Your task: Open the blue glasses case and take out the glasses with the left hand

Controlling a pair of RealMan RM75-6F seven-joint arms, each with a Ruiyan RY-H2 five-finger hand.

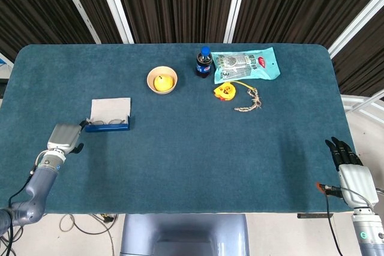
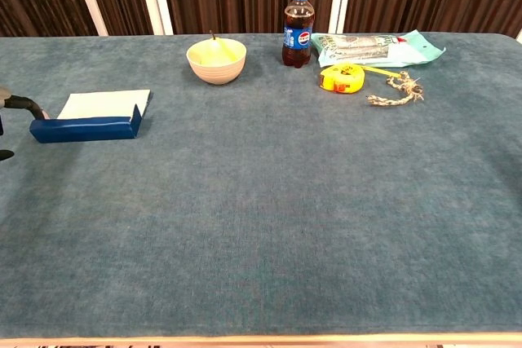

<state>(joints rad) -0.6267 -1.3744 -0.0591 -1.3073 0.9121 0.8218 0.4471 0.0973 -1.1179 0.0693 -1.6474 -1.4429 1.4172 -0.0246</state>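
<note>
The blue glasses case lies open at the table's left, its pale lid folded back flat. The glasses rest inside the blue base. In the chest view the case shows its blue front wall, which hides the glasses. My left hand is down just left of and nearer than the case, back up, holding nothing; only dark fingertips show at the chest view's left edge. My right hand hangs off the table's front right corner, fingers straight and empty.
A cream bowl with a yellow fruit, a cola bottle, a teal snack bag, a yellow tape measure and a bit of rope stand at the back middle.
</note>
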